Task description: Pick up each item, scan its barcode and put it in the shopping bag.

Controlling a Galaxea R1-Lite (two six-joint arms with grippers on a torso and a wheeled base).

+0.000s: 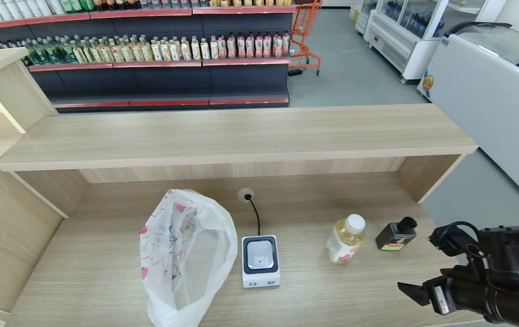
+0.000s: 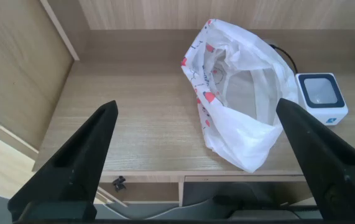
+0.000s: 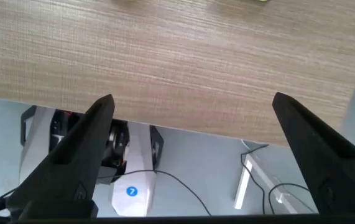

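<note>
The robot's right arm is held low at the counter's near edge, well to the right of the scanner, its wrist pointing back toward the scanner's side of the worktop. The right gripper has its two dark fingers spread wide with nothing between them, and it hangs over the front lip of the wooden counter, touching nothing. The left gripper is likewise splayed fully apart and empty, poised above the counter's near edge on the scanner's left.

The shopping bag, thin white plastic with red and dark markings, sits just to the left of the scanner, its mouth gaping open. From the left wrist it appears ahead of the fingers, with the scanner just beyond it.

The two items wait to the right of the scanner: a bottle of pale yellow liquid with a white cap is the nearer, apart from it, and a small dark container with a black cap and a green-and-red label lies just past the bottle, between it and the right arm. Neither is touched by a gripper.

A black cable runs from the back of the scanner to a round port in the counter. Behind that rises the counter's raised ledge, and farther back stand store shelves lined with drinks bottles, an orange cart and white freezer cabinets.
</note>
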